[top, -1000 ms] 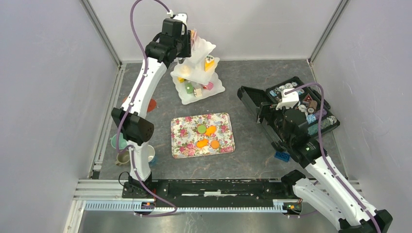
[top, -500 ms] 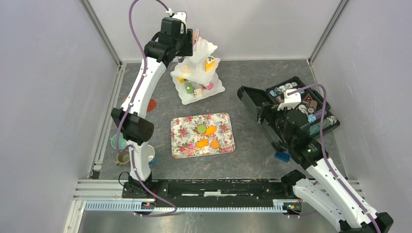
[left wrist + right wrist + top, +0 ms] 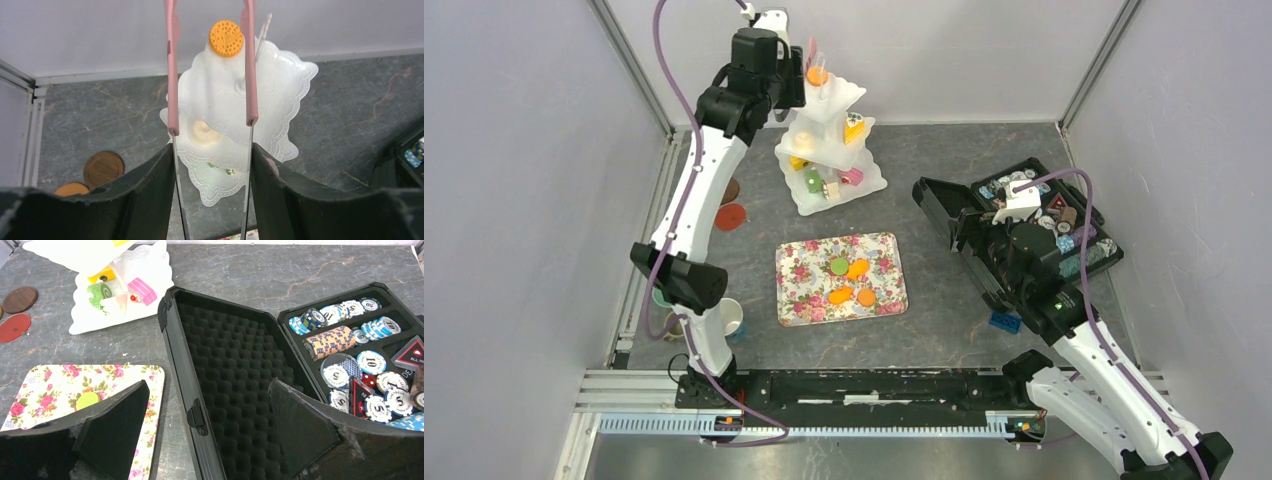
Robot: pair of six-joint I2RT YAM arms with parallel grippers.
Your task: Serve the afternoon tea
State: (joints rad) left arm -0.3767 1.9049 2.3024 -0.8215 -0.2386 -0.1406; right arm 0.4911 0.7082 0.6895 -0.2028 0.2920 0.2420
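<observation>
1. One orange biscuit shows at the far edge of the top tier of the white tiered stand, at the back of the table
2. We see it between the two pink arms of the tongs. The right arm is at the biscuit's edge and the left arm is apart from it. We cannot tell whether the biscuit rests on the tier or is lifted off it
3. Our left gripper is high over the stand, its fingers clamped on the metal arms of the tongs
4. Lower tiers carry a yellow cake, a green roll and a pink cake
5. In front of the stand, the floral tray holds one green piece and three orange pieces
6. Left of the stand, a brown saucer and an orange saucer lie close together on the table
7. Near the left arm's base stand a white cup and a tan cup. A teal cup is mostly hidden behind the arm
8. Our right gripper hovers with its fingers wide apart over the foam lid of the open black case, which holds poker chips
9. A small blue brick lies on the table just in front of the case
</observation>
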